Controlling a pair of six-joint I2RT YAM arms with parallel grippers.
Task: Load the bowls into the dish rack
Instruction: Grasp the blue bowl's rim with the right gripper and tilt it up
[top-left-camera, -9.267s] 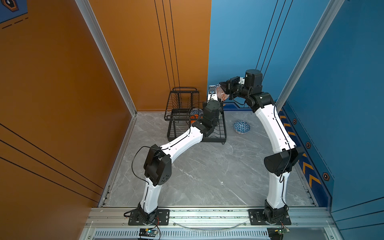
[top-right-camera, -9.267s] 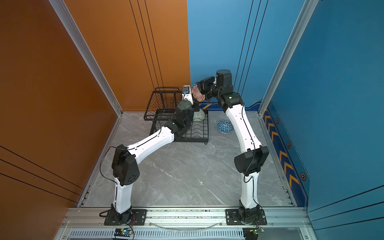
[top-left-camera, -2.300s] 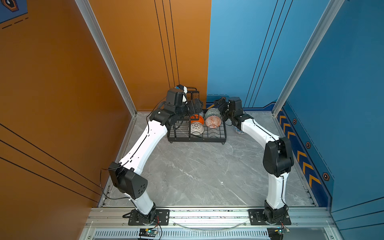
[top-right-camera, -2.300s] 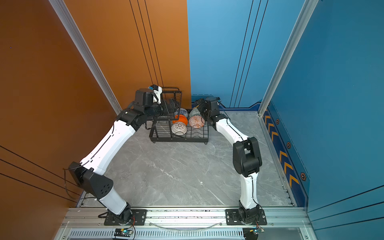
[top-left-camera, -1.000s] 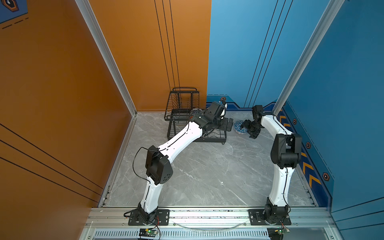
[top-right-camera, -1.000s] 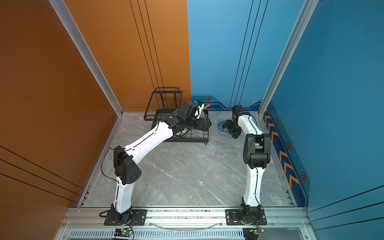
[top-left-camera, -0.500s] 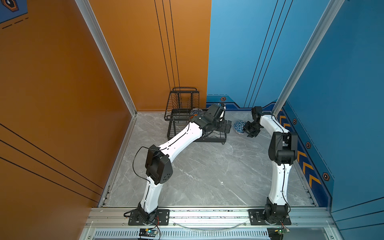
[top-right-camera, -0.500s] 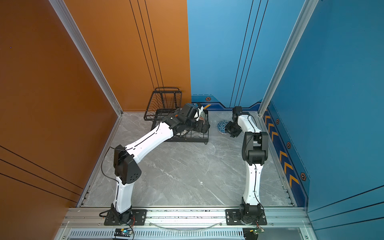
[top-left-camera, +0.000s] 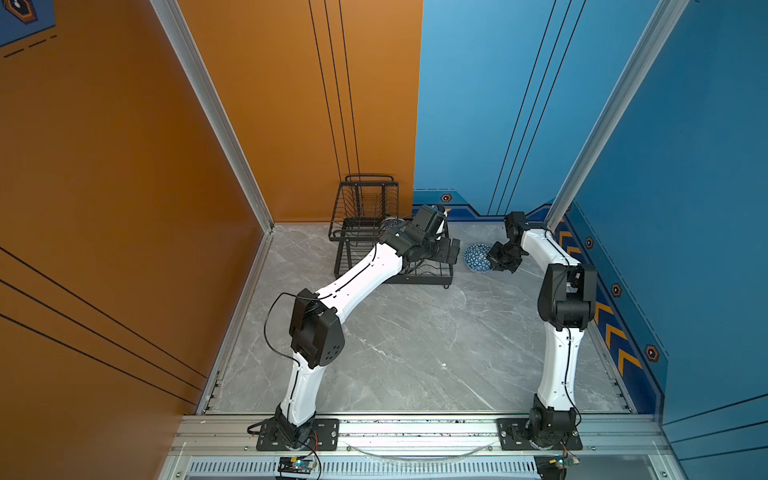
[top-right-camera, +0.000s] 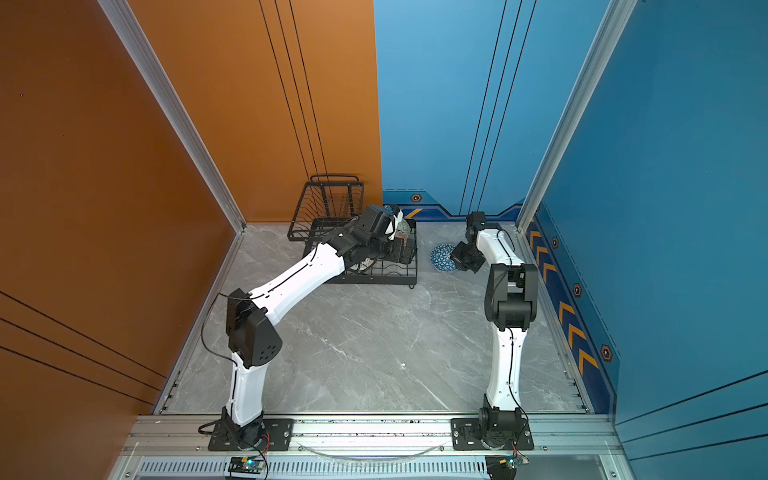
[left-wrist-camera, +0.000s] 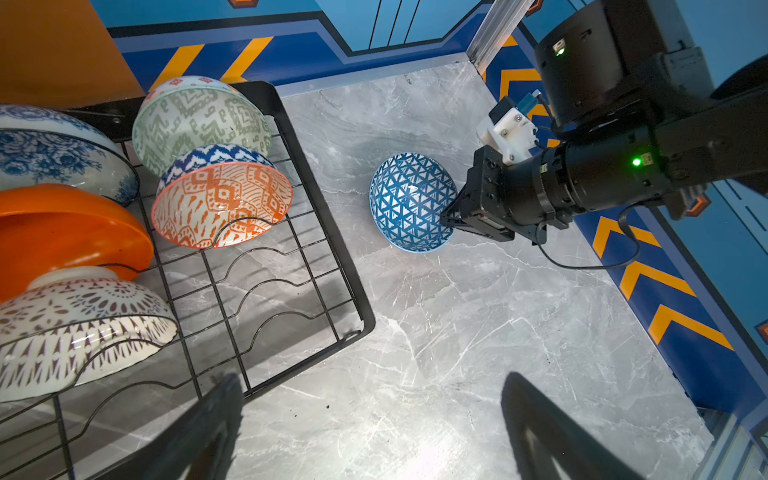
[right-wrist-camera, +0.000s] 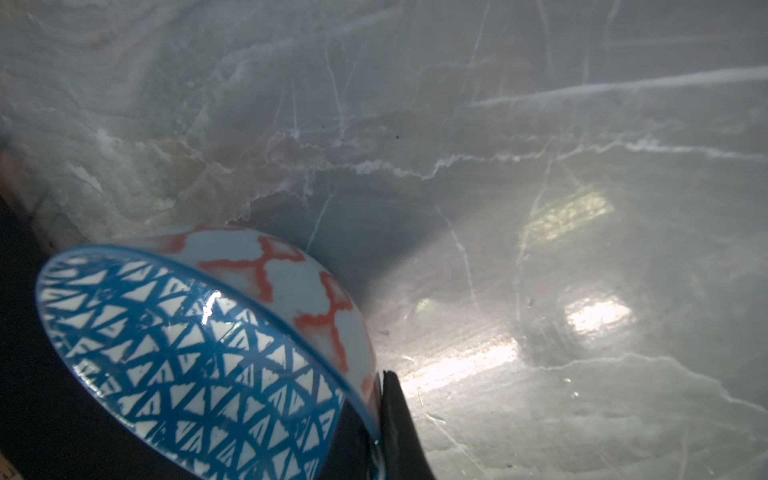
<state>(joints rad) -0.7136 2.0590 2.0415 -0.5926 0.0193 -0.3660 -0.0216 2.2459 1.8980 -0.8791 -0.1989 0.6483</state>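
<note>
In both top views the right gripper (top-left-camera: 494, 256) is pinching the blue bowl (top-left-camera: 478, 257) by the rim nearest it, so the bowl is sitting straight out from its fingertips, low over the floor (top-left-camera: 415, 340). The left gripper (top-right-camera: 409, 251) is hanging spread wide over the end of the rack (top-right-camera: 332, 195). The blue bowl is lying just beyond it, outside the rack and between the two grippers.

In the left wrist view the left gripper (left-wrist-camera: 372, 378) is gaping and holding nothing, with one finger over the rack's (left-wrist-camera: 332, 232) corner and the other over bare floor. Ahead of it the blue bowl (left-wrist-camera: 411, 199) is leaning tilted, its opening turned toward this gripper, and the right gripper (left-wrist-camera: 451, 218) is clamping its far rim. Off to one side, five bowls are standing on edge in the rack: green bowl (left-wrist-camera: 199, 120), orange-white bowl (left-wrist-camera: 222, 203), floral bowl (left-wrist-camera: 45, 149), orange bowl (left-wrist-camera: 70, 232) and lattice bowl (left-wrist-camera: 79, 324).

In the right wrist view the right gripper (right-wrist-camera: 374, 399) is squeezing the blue bowl's (right-wrist-camera: 187, 353) rim between its fingers (right-wrist-camera: 401, 428), one inside and one against the pale, red-crossed outer wall. Whether the bowl's low edge is touching the floor (right-wrist-camera: 498, 166) I cannot tell.
</note>
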